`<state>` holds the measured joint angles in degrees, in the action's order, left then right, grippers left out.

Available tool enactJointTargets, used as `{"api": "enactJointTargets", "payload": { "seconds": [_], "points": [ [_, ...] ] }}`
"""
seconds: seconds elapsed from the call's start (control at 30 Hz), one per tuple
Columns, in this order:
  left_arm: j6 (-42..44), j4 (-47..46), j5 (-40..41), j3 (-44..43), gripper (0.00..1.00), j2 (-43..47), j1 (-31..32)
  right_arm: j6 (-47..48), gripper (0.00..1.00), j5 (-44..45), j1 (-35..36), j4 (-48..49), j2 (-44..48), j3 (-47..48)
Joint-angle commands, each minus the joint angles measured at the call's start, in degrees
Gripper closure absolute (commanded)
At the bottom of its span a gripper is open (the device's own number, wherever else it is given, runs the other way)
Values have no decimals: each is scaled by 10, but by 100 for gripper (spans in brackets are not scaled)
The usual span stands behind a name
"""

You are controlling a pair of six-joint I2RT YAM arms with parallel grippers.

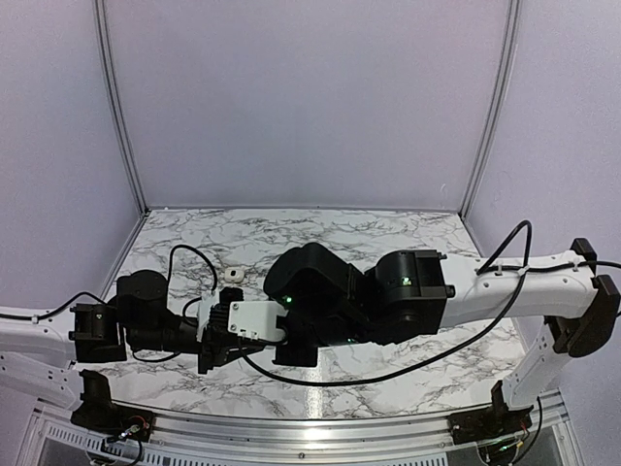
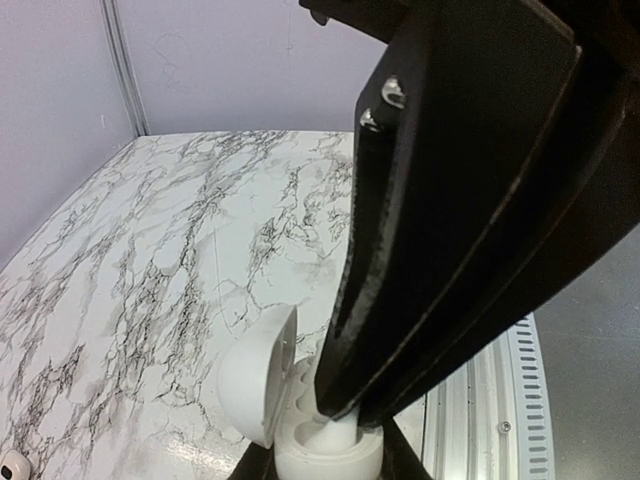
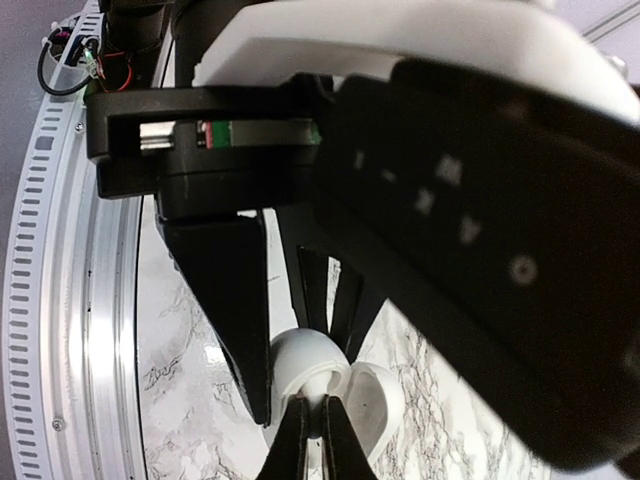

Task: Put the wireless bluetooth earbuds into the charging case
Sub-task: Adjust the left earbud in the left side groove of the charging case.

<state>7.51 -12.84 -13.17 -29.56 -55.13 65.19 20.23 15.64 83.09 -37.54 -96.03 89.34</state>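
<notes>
Left wrist view puts the charging case [image 2: 256, 376] at its bottom edge. The lid is swung upright and the base sits between the fingers of the left gripper [image 2: 322, 470], which is clamped around that base near the front of the worktop [image 2: 150, 260]. The right gripper [image 3: 317, 442] points down into the case from above. Its fingers are drawn to a narrow slit, and a small white piece at their tip, apparently an earbud [image 2: 340, 432], sits at the mouth of the base.

The step in hand looks like seating this earbud in its socket. Doing it well calls for the left grip to hold the base firm and level while the right arm lowers straight along the socket, clear of the raised lid just beside it. Pressure should be light, and the fingers should part only once the piece sits flush. The broad black finger hides the socket, so the alignment cannot be judged.

The case is glossy white and pebble-round, and its smooth shell would slip easily under a sideways push. A small block [image 1: 233, 276], rounded and white with a dark spot, lies on the marble behind the left arm, well apart from the case.
</notes>
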Motion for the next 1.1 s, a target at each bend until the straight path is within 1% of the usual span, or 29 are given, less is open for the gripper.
{"api": "enactJointTargets", "payload": {
  "seconds": [0.0,0.13,0.43,0.73,1.07],
  "points": [
    [1,-19,0,-16,100,28,4,6,100,14,5,15,10,0],
    [1,-32,-2,-6,100,42,4,4,100,0,3,55,42,-27],
    [0,-60,-22,6,100,61,4,-4,100,-78,-18,123,98,-73],
    [-7,-72,-30,10,100,77,4,-6,100,-117,-21,129,92,-83],
    [-2,-72,-55,9,100,75,4,2,100,-135,-25,78,48,-49]
  ]
}}
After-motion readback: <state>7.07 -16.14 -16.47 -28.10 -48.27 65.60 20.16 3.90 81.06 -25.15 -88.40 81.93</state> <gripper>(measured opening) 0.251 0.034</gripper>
